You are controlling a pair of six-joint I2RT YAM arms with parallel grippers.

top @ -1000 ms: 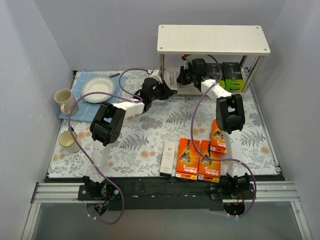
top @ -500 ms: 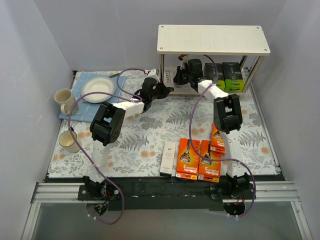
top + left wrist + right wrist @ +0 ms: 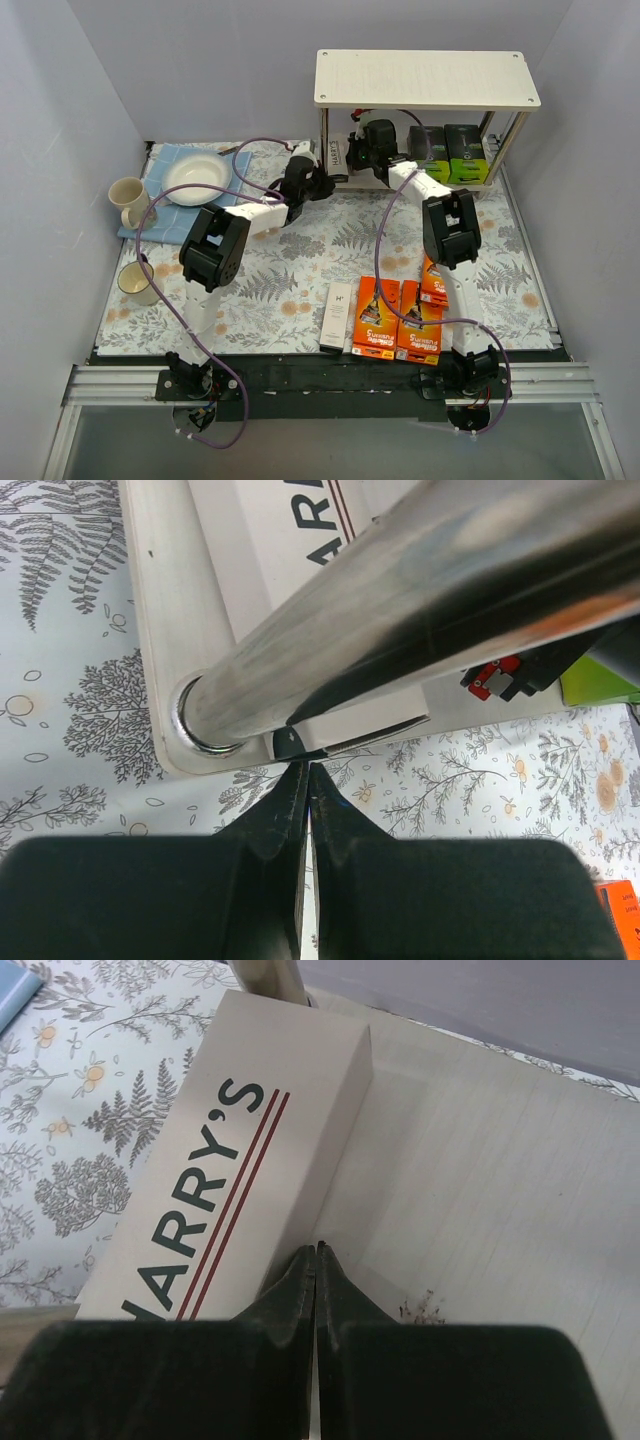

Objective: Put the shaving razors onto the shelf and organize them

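The shelf stands at the back right. Its lower board holds two black and lime-green razor boxes at the right and a grey-white "Harry's" box at the left end. My right gripper is shut and empty, with its tips against that box's long side. My left gripper is shut and empty, just outside the board's front left corner by the metal leg. Three orange razor boxes and a slim white box lie on the mat near the front.
A white plate sits on a blue cloth at the back left. Two cream mugs stand at the left, one by the cloth and one nearer. Grey walls close in the sides and back.
My right gripper has slid left along the lower board up against the Harry's box. My left gripper has drawn back slightly to the left of the shelf's corner.
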